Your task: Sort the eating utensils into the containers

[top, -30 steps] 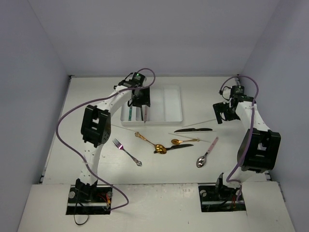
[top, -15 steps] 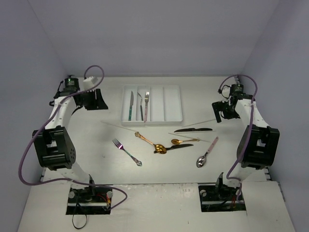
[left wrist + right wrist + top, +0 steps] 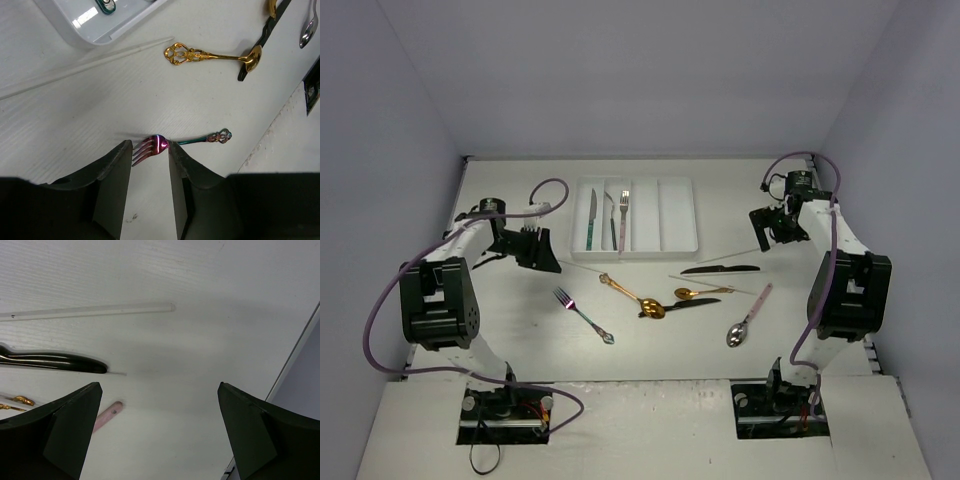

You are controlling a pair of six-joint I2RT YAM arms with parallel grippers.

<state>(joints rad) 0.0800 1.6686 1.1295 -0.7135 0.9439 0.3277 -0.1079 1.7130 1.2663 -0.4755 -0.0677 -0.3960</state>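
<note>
Eating utensils (image 3: 623,212) are partly sorted: three lie in the white tray (image 3: 680,215)'s left compartments, while a fork (image 3: 582,314), spoons (image 3: 632,295), two black knives (image 3: 720,269) and chopsticks (image 3: 85,67) lie loose on the table (image 3: 500,330) between the narrowly open, empty left gripper (image 3: 535,250) and the wide-open, empty right gripper (image 3: 159,385).

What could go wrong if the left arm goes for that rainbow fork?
The rainbow fork lies flat on the table, so the left gripper might scrape the surface or lose it. A pale chopstick lies between fork and cutlery tray; a low carry could sweep it aside.
</note>
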